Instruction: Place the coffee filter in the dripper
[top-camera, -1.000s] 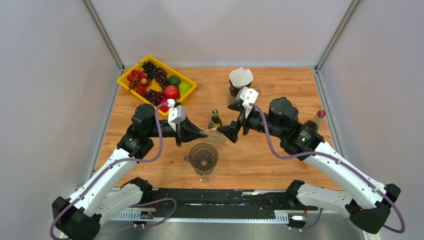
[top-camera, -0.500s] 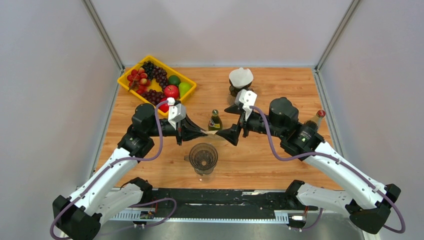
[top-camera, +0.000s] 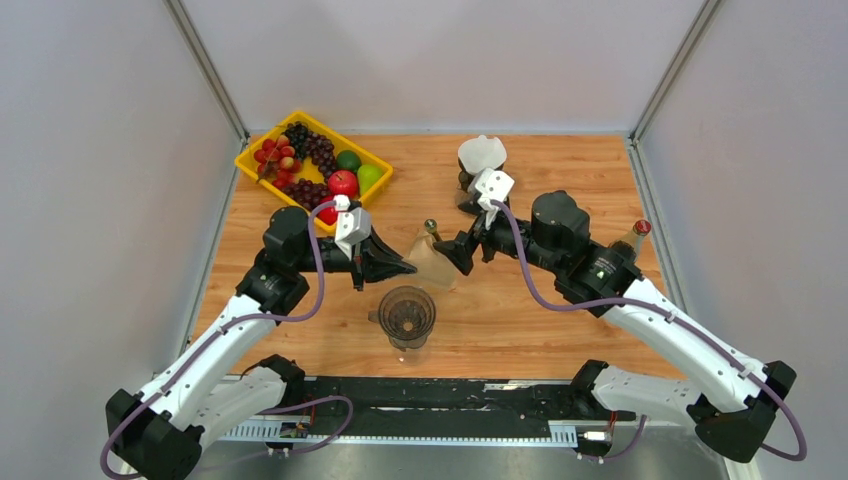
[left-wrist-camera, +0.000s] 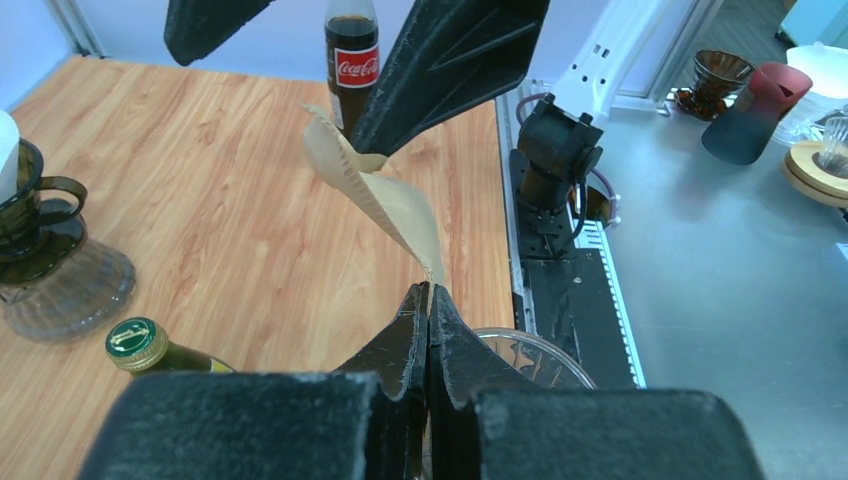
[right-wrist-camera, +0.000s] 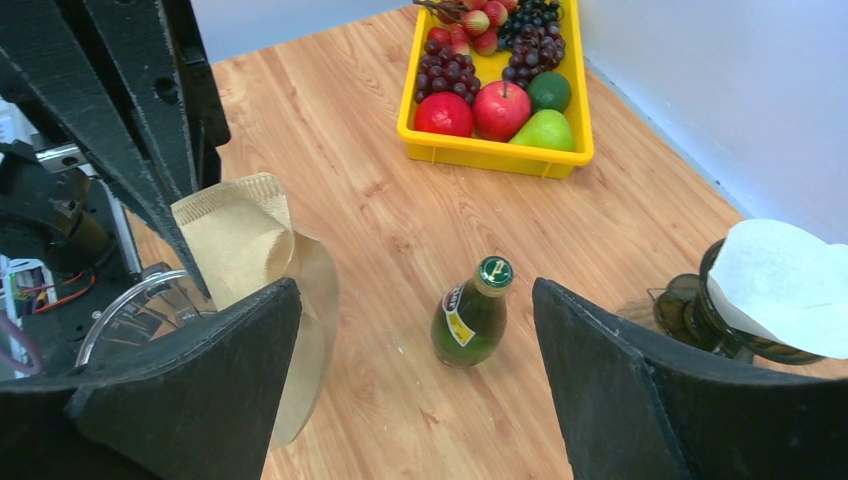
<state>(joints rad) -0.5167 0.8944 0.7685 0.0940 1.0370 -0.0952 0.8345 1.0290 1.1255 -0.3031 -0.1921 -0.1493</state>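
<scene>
Coffee filter (left-wrist-camera: 385, 200) pinched in left claw (left-wrist-camera: 428, 292); bottle (left-wrist-camera: 352, 60) beyond reads Coca-Cola.

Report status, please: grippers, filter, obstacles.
Left gripper shut on filter tip. Right gripper open, finger against filter. Filter not yet in dripper. Green bottle stands nearby.

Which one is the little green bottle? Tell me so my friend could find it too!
Start at the yellow fruit tray in the far left corner of the table. Come toward the middle, beside the brown coffee filter held in the air: there stands the green bottle. It is dark green with a green cap, unlike the cola bottle with its red label.
</scene>
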